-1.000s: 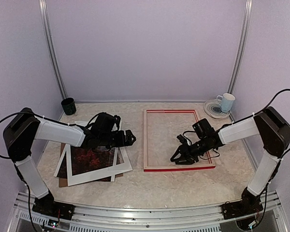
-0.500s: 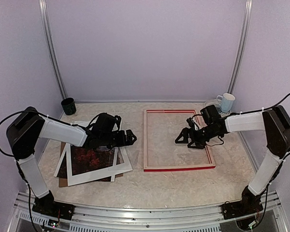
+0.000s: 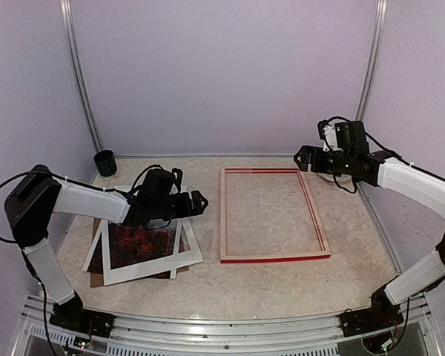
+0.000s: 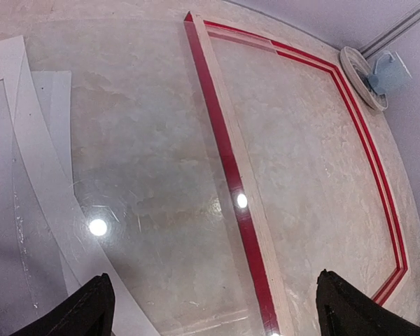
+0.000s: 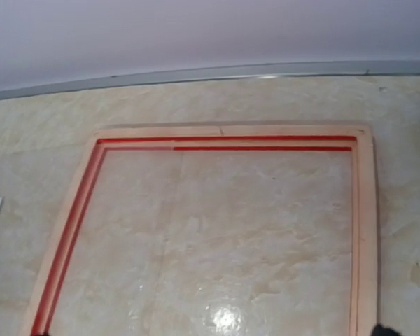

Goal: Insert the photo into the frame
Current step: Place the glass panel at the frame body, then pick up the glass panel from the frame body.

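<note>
The frame (image 3: 223, 215) lies flat on the tabletop (image 3: 282, 293) with its pale wood side up. The photo (image 3: 137, 245) is not in it yet. The photo sits in a pile to the left of the frame. Its dark red picture shows through the hole in the white mat (image 3: 144, 273). A brown backing board (image 3: 96, 279) peeks out at the corner of the pile farthest from the frame.

I think the step now is to get the photo out of the pile. To do it well, the left end effector (image 3: 198, 202) should come down on a bare edge of the photo only, not on the mat. The mat lies on top, so it may need to slide off first. The photo is thin, so pinch it softly and lift it slowly, or it may bend. Then carry it low to the frame and lay it flat inside the rails.

The left arm stretches out low over the side of the pile nearest the frame, and its end effector points at the frame. Its fingers (image 4: 91, 311) are spread wide and hold nothing. The right arm is bent up high over the frame's far right corner and looks down at the frame. Its end effector (image 3: 302, 158) looks spread open too, with nothing in it.
</note>
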Robot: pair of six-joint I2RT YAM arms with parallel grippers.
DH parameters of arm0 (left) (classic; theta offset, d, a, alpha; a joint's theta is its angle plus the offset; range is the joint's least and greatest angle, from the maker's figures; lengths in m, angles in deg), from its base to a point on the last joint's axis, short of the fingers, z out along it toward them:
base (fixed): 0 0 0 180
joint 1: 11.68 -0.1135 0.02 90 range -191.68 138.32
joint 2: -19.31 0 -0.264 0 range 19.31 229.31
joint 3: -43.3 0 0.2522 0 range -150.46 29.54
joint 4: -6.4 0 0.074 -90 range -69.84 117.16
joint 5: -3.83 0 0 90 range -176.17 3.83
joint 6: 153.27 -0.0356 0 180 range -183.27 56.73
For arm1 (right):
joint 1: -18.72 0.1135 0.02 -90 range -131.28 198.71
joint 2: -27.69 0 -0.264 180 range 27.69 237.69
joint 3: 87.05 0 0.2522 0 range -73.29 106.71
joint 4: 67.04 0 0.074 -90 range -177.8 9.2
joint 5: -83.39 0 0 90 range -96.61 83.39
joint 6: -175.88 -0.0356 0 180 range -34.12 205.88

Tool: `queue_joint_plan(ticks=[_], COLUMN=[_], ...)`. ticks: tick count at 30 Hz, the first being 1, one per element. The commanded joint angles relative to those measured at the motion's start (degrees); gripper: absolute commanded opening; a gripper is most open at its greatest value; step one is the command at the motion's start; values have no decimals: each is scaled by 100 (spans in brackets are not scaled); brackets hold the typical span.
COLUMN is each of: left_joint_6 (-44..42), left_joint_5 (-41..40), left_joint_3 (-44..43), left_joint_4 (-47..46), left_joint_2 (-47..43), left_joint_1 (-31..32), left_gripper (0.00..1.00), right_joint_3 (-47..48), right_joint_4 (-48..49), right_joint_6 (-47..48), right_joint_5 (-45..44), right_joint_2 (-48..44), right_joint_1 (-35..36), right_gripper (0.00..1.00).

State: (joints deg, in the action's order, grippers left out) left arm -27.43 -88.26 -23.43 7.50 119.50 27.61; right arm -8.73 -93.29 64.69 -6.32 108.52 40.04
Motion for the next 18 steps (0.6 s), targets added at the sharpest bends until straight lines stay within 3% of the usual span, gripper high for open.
queue_joint_plan(ticks=[1,7,18], left_joint_6=[-134,-164,-278], left_joint_5=[-160,-328,-283], left_joint_3=[-44,-76,-17], left_joint_4=[-207,-101,-237], left_joint_2=[-215,-189,173], left_joint_1=[-65,-167,-237], left_gripper=[99,99,99], right_joint_3=[-81,320,889], right_joint_4=[406,210,-59], right_joint_6=[-124,57,-68], right_joint_5=[540,1030,3002], right_joint_2=[39,469,2174], right_joint_1=[-126,-119,-119], right_gripper=[99,99,99])
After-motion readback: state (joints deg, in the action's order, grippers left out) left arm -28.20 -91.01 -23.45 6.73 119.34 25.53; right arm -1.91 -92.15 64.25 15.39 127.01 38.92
